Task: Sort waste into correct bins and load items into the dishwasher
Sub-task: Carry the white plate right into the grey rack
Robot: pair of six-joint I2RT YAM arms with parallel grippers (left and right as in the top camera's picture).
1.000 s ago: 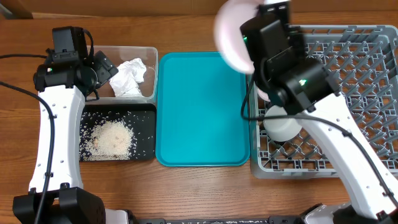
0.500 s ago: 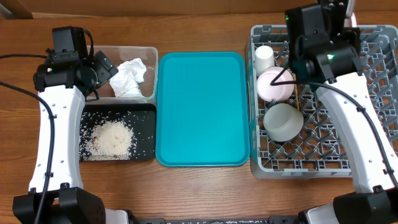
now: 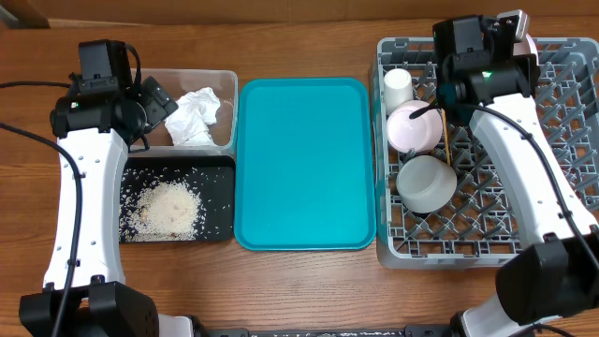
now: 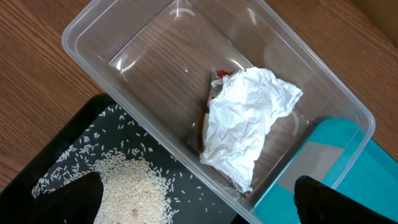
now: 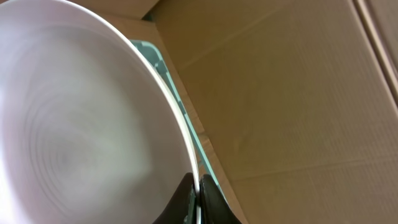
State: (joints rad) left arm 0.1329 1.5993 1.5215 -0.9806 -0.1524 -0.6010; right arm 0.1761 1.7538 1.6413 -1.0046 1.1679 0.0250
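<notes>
My right gripper (image 5: pixel 196 183) is shut on the rim of the pale pink-white plate (image 5: pixel 81 112), which fills the left of the right wrist view. From overhead the plate (image 3: pixel 530 44) shows only as a pale edge behind that gripper (image 3: pixel 510 33), above the back of the grey dish rack (image 3: pixel 524 215). In the rack sit a white cup (image 3: pixel 399 89), a pink bowl (image 3: pixel 412 126), a grey bowl (image 3: pixel 426 183) and chopsticks (image 3: pixel 447 145). My left gripper (image 4: pixel 199 205) hangs open above the clear tub (image 4: pixel 93 28), which holds the white tissue (image 4: pixel 249 118) and a bit of red wrapper (image 4: pixel 222 74). Rice (image 3: pixel 168 208) lies in the black tray (image 3: pixel 225 201).
A flat teal tray (image 3: pixel 304 164) lies between the bins and the rack. Brown cardboard (image 5: pixel 298 93) fills the background of the right wrist view. The wooden table (image 3: pixel 281 290) extends in front of everything.
The right arm has carried the plate from above the teal tray's back right corner over to the back of the rack. The left arm has not moved.
</notes>
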